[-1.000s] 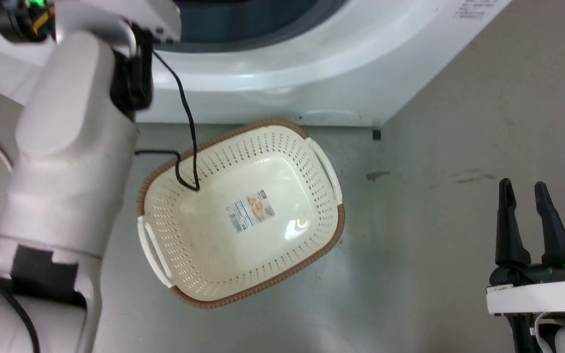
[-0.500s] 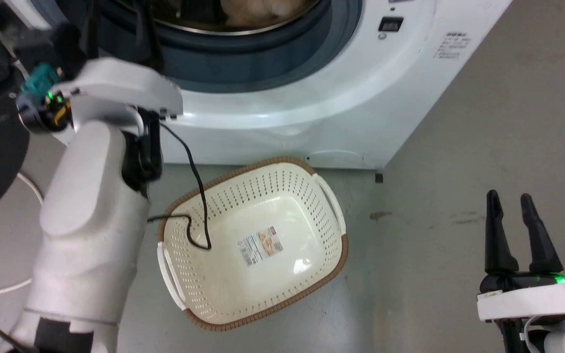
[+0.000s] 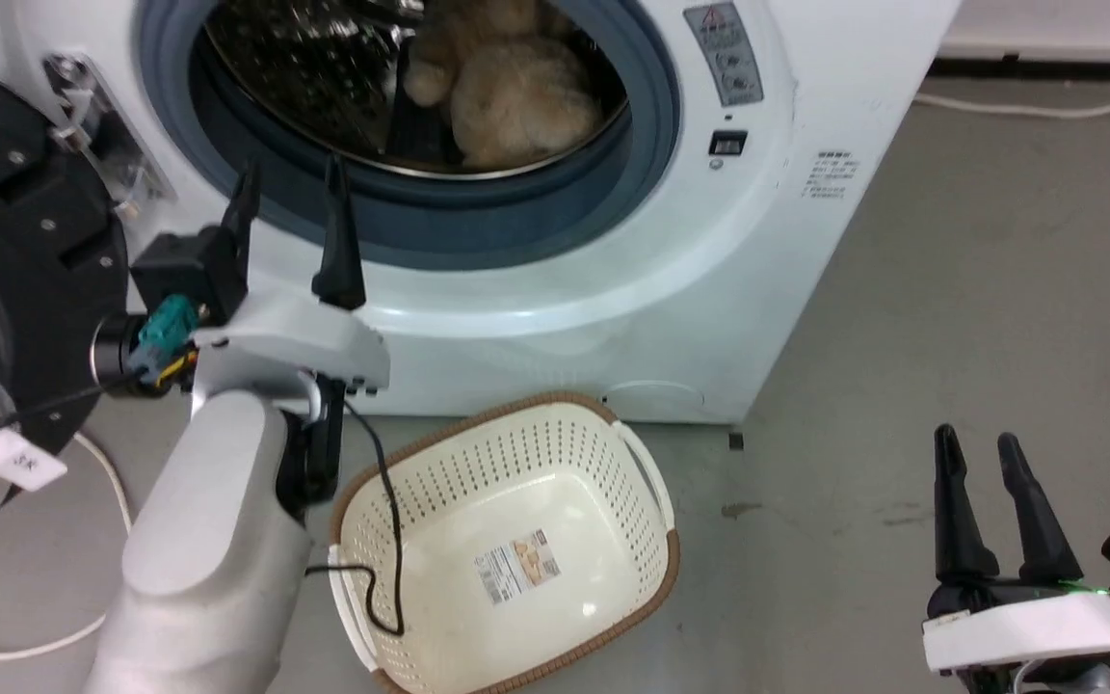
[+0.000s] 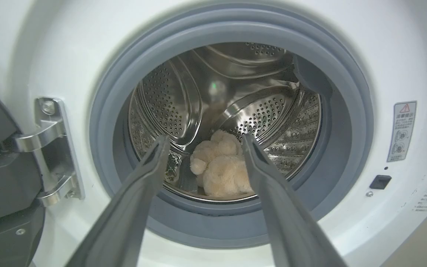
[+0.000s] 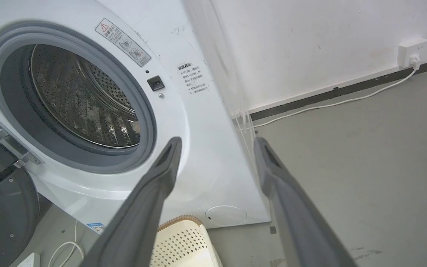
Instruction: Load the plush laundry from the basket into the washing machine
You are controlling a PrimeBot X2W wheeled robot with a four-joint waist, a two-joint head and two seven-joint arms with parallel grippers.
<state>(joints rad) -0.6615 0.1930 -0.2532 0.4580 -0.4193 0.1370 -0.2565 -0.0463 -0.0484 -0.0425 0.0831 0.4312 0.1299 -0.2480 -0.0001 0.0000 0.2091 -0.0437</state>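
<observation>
1. Plush [image 3: 516,101] lies inside the washer [image 3: 632,280] drum, so loading looks done.
2. Basket [image 3: 555,453], before the washer, holds no laundry.
3. Left gripper [image 3: 291,173] spread, empty, at the washer's mouth; right gripper [image 3: 976,436] parted, idle.

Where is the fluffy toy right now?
In the head view's top middle, the toy lies low in the drum of the washing machine, beyond the left gripper, with the basket on the floor below.
</observation>
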